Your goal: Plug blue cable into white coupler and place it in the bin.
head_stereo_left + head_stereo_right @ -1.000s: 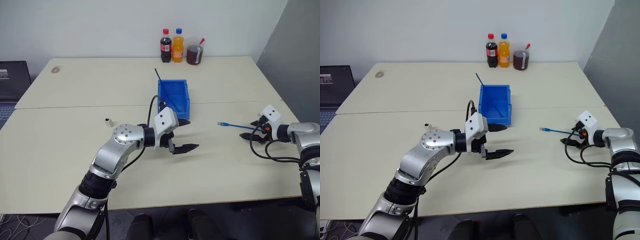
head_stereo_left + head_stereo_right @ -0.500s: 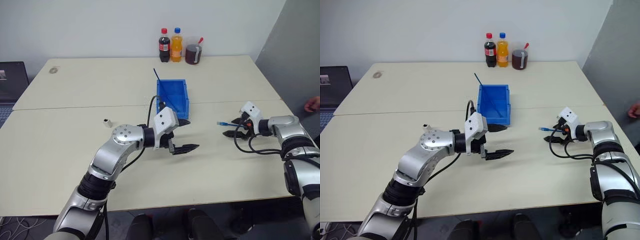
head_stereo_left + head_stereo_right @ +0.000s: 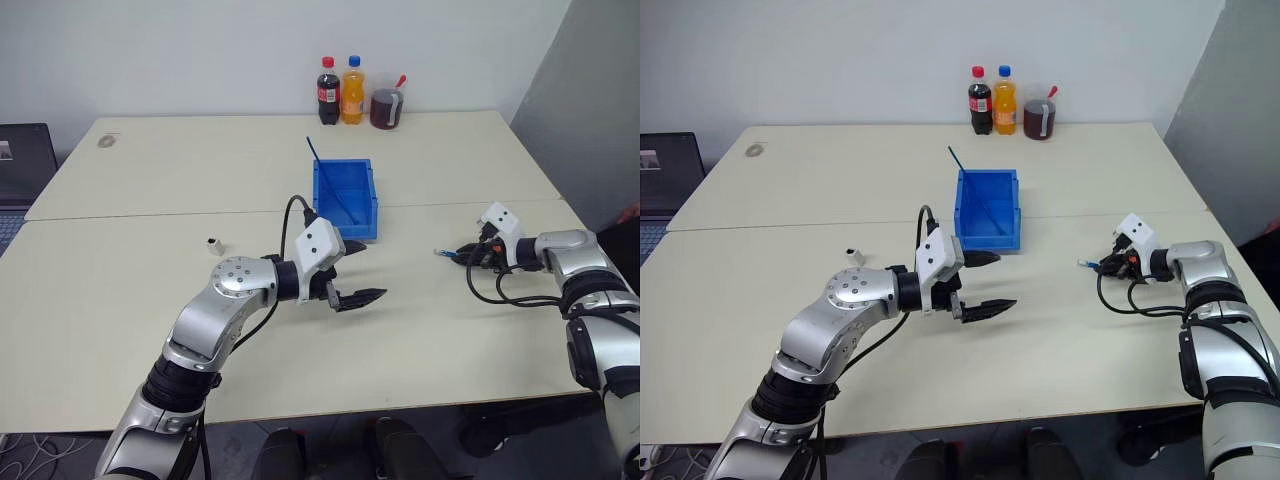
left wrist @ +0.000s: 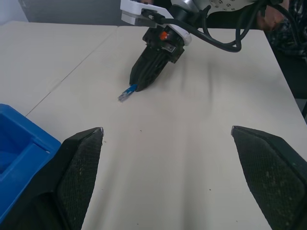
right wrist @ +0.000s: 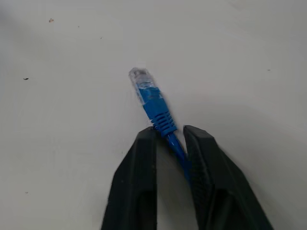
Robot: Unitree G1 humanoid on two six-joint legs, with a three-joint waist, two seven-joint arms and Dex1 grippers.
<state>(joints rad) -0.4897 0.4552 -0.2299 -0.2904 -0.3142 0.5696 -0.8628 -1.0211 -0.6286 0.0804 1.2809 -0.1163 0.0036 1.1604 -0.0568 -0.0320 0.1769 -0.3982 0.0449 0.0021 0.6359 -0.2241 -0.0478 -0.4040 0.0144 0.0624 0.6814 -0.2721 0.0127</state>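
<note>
The blue cable (image 5: pixel 154 104) lies on the table at the right, its clear plug pointing toward the bin. My right gripper (image 5: pixel 170 136) is closing on the cable just behind the plug's ribbed boot; it also shows as right gripper (image 3: pixel 468 255) with the plug (image 3: pixel 443 251) sticking out. The cable's remaining length is hidden behind that hand. My left gripper (image 3: pixel 375 268) hovers open over the table's middle, just in front of the bin (image 3: pixel 346 234), holding nothing. The white coupler (image 3: pixel 214 245) sits alone on the table at the left.
A thin dark-blue rod (image 3: pixel 318 158) leans out of the bin's back-left corner. Two drink bottles (image 3: pixel 341 90) and a dark jar (image 3: pixel 386 108) stand at the far edge. A laptop (image 3: pixel 24 160) sits off the far left. A seam (image 3: pixel 150 212) crosses the table.
My right gripper moved left along the cable to its plug end and went from open to nearly shut on it. The left gripper stayed open and nearly in place.
</note>
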